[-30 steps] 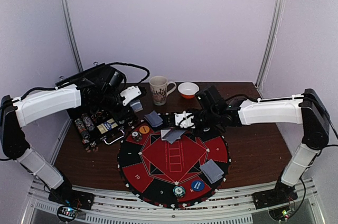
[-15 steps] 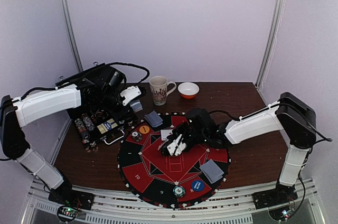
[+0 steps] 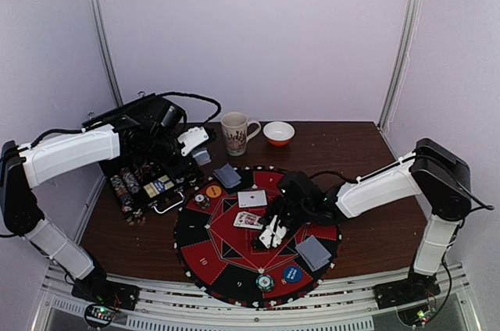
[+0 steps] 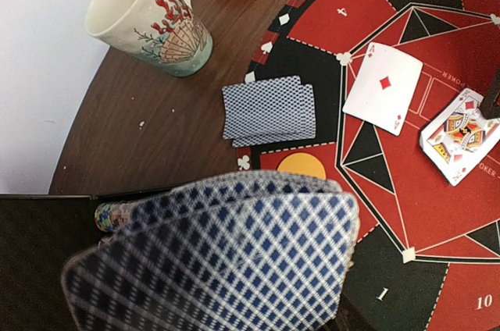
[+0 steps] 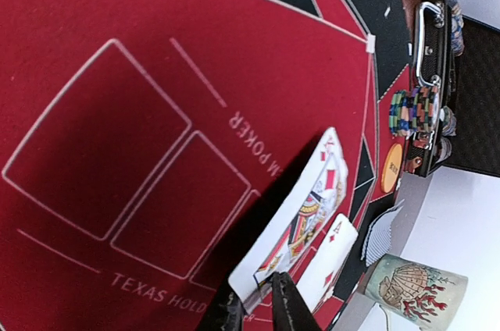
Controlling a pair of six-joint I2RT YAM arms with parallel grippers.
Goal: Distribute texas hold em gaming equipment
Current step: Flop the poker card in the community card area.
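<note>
On the round red-and-black felt mat [image 3: 205,253], at its centre, the right fingers [image 5: 297,311] straddle the white face-up court card's [image 5: 305,206] corner; gripping or not, I cannot tell. Thin, slick, bendy: pinch an edge. At ten o'clock, the left fingers [image 3: 195,145] clamp the blue-checked card deck [image 4: 219,261].

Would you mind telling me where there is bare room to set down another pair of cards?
Free: the near-left wedges of the mat, between the orange disc and the striped chip; also bare table right of the bowl. Crowded: its centre, with two face-up cards and the right hand.
</note>
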